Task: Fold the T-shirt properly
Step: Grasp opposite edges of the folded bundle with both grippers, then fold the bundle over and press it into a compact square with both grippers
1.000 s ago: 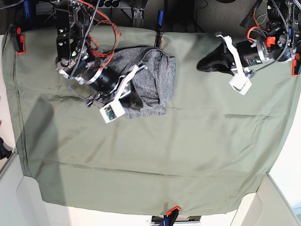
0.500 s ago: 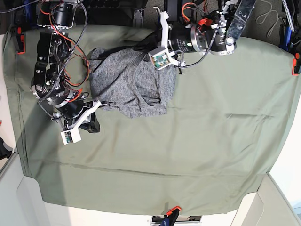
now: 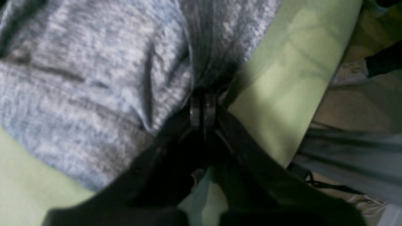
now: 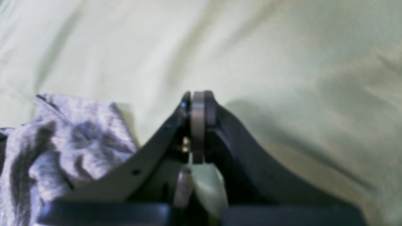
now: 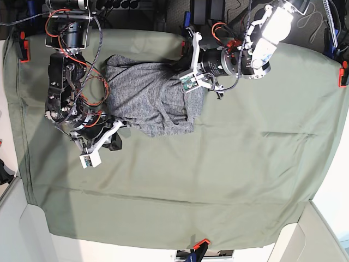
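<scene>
One crumpled grey T-shirt (image 5: 150,103) lies upper centre-left on the olive cloth (image 5: 229,180) — left end effector (image 3: 202,108) pinched onto its upper-right edge; right end effector (image 4: 198,110), fingers together and empty, rests at the shirt's lower left.

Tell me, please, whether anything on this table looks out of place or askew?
Yes: the T-shirt lies bunched and wrinkled near the olive-green cloth's far edge, not flat. The left gripper is shut on its fabric.

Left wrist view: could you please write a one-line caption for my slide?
Closed left gripper pinching a gathered fold of the grey T-shirt above the olive-green cloth.
</scene>
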You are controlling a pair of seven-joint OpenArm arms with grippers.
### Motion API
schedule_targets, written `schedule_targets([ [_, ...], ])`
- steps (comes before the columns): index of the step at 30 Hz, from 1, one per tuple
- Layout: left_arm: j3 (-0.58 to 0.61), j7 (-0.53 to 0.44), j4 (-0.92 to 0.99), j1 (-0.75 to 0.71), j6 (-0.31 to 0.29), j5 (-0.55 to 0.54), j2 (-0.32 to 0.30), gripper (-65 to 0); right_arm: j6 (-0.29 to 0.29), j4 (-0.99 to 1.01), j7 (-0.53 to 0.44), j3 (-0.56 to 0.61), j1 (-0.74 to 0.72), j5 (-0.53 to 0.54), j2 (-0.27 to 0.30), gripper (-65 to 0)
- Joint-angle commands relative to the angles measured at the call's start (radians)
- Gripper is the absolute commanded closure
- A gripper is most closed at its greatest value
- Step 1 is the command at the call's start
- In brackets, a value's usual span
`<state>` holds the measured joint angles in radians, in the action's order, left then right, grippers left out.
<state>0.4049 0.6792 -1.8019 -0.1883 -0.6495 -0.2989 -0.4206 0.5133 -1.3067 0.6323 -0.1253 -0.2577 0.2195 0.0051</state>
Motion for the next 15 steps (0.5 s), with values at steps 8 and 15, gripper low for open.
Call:
schedule_targets([
  [8, -0.007, -0.040, 0.024, 0.016, 0.151, 0.129, -0.151, 0.0, 0.026, -0.015, -0.026, 0.063, -0.013, 0.016, 0.020, 0.0],
  [15, -0.005, -0.040, 0.024, 0.029, 0.134, 0.085, -0.152, 0.0, 0.026, -0.015, -0.003, 0.130, 0.007, 0.026, 0.020, 0.0],
])
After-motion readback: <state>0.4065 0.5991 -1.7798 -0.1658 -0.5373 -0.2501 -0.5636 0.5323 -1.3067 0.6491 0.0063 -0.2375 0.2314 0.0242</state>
